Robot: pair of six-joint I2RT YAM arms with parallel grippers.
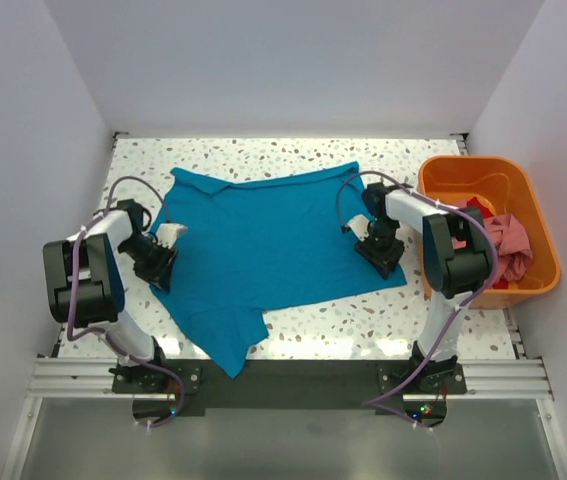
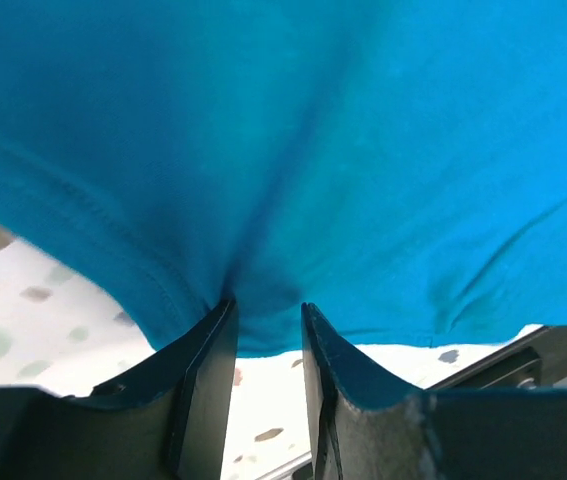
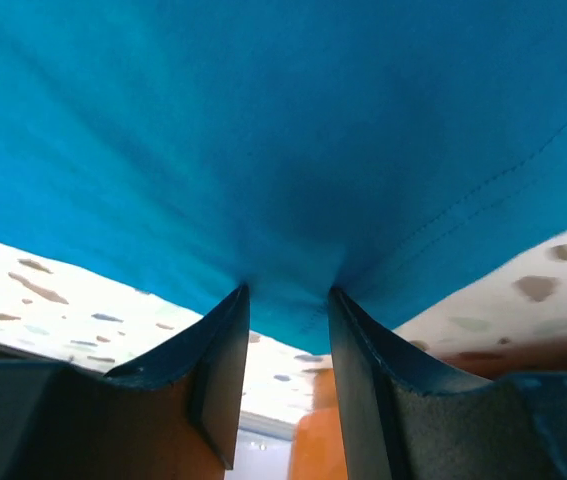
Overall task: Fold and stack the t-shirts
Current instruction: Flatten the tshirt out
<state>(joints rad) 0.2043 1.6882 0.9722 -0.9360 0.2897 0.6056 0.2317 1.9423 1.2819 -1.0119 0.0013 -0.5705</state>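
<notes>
Teal shirt point(image 1: 263, 240) spread across table point(image 1: 363, 325), 1 corner reaching near edge. Left gripper point(image 2: 266, 315) part open over its left edge, right gripper point(image 3: 288, 305) part open over its right edge. Cloth lies beneath fingers, tips hard to see from above. Pink and red shirts point(image 1: 508, 245) heaped in orange tub point(image 1: 523, 180), count unclear.

Teal t-shirt point(image 1: 273, 250) is lying spread across the speckled surface point(image 1: 393, 160), with one sleeve trailing toward the near edge. Left gripper point(image 1: 168, 238) is sitting at its left edge and right gripper point(image 1: 363, 235) at its right edge. Orange tub point(image 1: 443, 175) at far right is holding a pink t-shirt point(image 1: 511, 245) and a red t-shirt point(image 1: 480, 206).
</notes>
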